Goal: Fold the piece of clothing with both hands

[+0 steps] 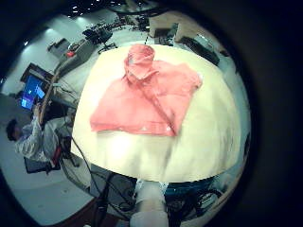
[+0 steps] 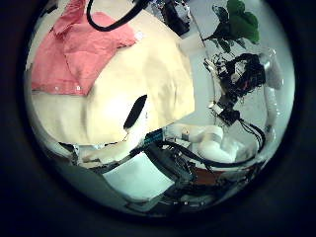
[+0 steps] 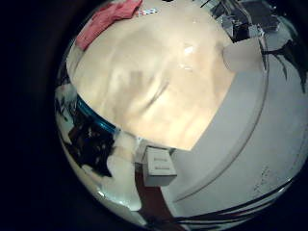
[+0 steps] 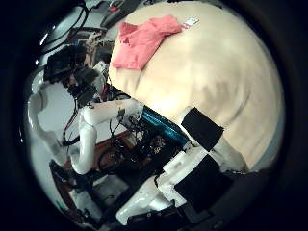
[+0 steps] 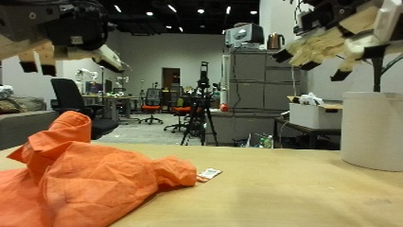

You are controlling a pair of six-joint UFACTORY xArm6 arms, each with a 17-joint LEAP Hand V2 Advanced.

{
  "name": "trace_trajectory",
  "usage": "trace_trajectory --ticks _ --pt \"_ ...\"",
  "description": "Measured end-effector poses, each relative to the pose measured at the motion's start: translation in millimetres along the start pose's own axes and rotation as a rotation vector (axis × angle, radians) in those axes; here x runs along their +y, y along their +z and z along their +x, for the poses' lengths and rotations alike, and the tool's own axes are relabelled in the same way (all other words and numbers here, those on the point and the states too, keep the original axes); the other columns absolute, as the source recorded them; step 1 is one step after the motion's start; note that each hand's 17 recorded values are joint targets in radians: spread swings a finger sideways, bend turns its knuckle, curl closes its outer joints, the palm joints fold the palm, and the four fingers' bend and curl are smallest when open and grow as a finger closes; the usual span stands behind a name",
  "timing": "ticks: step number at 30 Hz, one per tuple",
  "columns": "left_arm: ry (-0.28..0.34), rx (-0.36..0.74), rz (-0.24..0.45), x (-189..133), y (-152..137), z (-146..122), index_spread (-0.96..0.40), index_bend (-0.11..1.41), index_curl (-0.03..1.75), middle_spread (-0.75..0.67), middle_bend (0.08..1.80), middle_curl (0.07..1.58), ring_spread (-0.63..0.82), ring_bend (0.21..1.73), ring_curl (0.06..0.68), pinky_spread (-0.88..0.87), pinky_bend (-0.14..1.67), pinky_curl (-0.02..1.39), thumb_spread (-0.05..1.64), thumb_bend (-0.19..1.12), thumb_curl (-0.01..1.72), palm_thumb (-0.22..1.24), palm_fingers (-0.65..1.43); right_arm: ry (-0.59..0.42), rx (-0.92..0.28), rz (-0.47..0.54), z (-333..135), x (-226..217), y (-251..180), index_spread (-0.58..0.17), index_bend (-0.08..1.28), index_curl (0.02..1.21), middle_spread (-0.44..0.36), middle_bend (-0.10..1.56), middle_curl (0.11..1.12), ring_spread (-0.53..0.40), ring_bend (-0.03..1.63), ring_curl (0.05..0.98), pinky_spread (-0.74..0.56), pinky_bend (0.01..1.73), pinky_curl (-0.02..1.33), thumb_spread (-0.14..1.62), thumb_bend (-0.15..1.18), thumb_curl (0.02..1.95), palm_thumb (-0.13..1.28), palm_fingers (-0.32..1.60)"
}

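Note:
An orange-red piece of clothing (image 5: 88,175) lies crumpled in a heap on the pale wooden table (image 5: 303,194), under my left hand. A small white tag (image 5: 208,174) sticks out at its edge. My left hand (image 5: 50,33) hangs high above it with relaxed fingers and holds nothing. My right hand (image 5: 334,38) hangs high over the bare side of the table, fingers relaxed and empty. The clothing also shows spread on the table in the left little finger side palm view (image 1: 142,95), and at the table's edge in the left thumb side palm view (image 2: 69,54), the right little finger side palm view (image 3: 111,21) and the right thumb side palm view (image 4: 144,40).
A white cylinder (image 5: 372,130) stands at the table's far edge below my right hand. The table's rounded edge (image 1: 189,170) shows in the left little finger side palm view. Office chairs and cabinets stand in the room behind.

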State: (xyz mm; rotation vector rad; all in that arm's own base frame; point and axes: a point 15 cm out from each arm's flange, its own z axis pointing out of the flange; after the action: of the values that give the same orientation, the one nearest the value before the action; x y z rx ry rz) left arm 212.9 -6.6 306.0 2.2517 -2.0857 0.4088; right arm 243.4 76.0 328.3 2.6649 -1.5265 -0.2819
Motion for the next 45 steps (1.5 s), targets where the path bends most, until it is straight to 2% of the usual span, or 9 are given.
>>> trace_trajectory --ticks 6,10,22,25,45 --pt "-0.018 0.005 -0.01 2 7 -5 -0.06 0.22 0.42 0.09 0.19 0.33 0.3 0.45 0.166 0.32 0.18 0.25 0.95 -0.03 0.33 0.38 0.34 -0.021 -0.006 -0.033 -5 -2 10 -0.33 0.18 0.33 0.025 0.18 0.29 0.245 0.24 0.24 0.44 0.31 0.29 1.25 -0.02 0.35 0.67 0.24" --pt "-0.023 0.006 -0.014 2 10 -6 -0.06 0.22 0.43 0.07 0.2 0.33 0.29 0.44 0.164 0.31 0.18 0.25 0.95 -0.03 0.33 0.4 0.34 -0.025 -0.021 -0.082 -8 5 30 -0.334 0.18 0.33 0.04 0.18 0.28 0.245 0.24 0.241 0.45 0.31 0.29 1.25 -0.02 0.34 0.66 0.23" --pt "-0.023 0.009 -0.028 4 15 -6 -0.09 0.22 0.44 0.02 0.19 0.34 0.27 0.43 0.158 0.29 0.18 0.23 0.95 -0.03 0.34 0.42 0.38 -0.031 -0.019 -0.077 -9 7 29 -0.33 0.18 0.33 0.025 0.18 0.29 0.246 0.24 0.24 0.45 0.3 0.29 1.26 -0.01 0.33 0.65 0.23" --pt "-0.005 0.015 -0.025 3 15 -3 -0.09 0.22 0.44 0.01 0.19 0.34 0.27 0.43 0.157 0.28 0.18 0.23 0.96 -0.03 0.34 0.43 0.38 -0.029 -0.019 -0.078 -9 7 29 -0.335 0.18 0.33 0.018 0.18 0.29 0.246 0.24 0.239 0.44 0.3 0.29 1.26 -0.01 0.33 0.65 0.23" --pt "-0.012 0.02 -0.032 5 19 -3 -0.1 0.23 0.46 -0.01 0.19 0.34 0.24 0.43 0.155 0.25 0.18 0.22 0.96 -0.03 0.34 0.45 0.39 -0.044 -0.017 -0.082 -13 6 30 -0.331 0.18 0.34 -0.002 0.18 0.28 0.245 0.24 0.241 0.44 0.29 0.29 1.26 -0.01 0.32 0.65 0.24"
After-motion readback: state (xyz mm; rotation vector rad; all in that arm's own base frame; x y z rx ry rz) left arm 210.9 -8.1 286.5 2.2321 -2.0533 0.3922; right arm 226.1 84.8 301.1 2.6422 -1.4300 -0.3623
